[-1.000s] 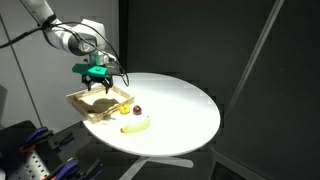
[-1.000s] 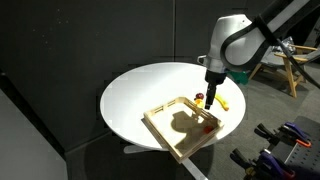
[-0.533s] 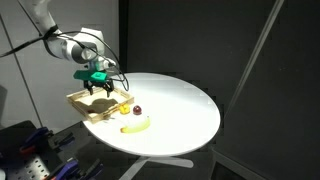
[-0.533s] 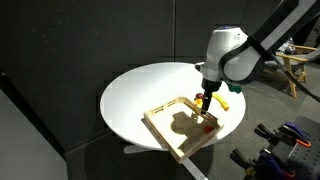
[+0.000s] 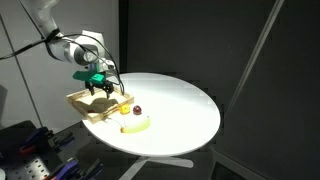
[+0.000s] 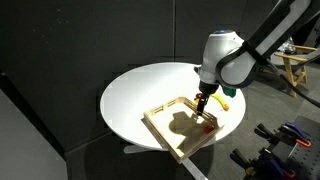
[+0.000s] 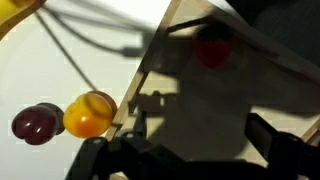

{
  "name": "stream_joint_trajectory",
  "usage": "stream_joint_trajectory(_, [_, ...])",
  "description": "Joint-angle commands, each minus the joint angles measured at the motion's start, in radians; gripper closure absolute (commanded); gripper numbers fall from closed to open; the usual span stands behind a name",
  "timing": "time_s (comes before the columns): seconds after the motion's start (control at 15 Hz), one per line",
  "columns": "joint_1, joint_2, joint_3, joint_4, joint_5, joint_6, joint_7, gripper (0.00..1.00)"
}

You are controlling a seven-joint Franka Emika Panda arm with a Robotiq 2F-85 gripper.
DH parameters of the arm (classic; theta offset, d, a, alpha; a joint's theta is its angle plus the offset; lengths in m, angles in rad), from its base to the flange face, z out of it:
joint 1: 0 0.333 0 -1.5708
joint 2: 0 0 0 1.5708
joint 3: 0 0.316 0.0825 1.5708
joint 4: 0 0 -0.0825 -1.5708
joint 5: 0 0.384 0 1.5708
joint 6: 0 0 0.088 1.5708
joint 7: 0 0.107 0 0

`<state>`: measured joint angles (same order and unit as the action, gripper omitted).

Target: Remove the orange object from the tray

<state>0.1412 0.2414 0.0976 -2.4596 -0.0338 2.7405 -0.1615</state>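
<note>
far left in the wrist view, a dark maroon ball (image 7: 35,124) sits on the white table (image 7: 50,75), snug against a yellow-orange ball (image 7: 88,114) just outside the rim of the tray (image 7: 160,70). moving right, inside the tray, there's the orange object (image 7: 212,52), a small reddish blob in shadow on the pale wood floor. the gripper (image 7: 195,155) hovers right over the tray, pincer spread wide, nothing between the fingers. in an exterior view, a yellow banana-shaped piece (image 5: 135,125) lies on the table to the right of the tray, near the front edge.
</note>
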Motion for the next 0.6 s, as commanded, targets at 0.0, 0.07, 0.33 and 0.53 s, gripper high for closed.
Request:
stream_joint_trajectory(0.0, [0.006, 0.011, -0.003, 0.026, -0.032, -0.023, 0.070, 0.00])
stream_joint_trajectory(0.07, [0.007, 0.010, -0.005, 0.025, -0.034, -0.025, 0.081, 0.00])
stream_joint_trajectory(0.33, [0.007, 0.010, -0.002, 0.028, -0.039, -0.039, 0.100, 0.00])
stream_joint_trajectory(0.53, [0.005, 0.011, 0.000, 0.029, -0.036, -0.046, 0.098, 0.00])
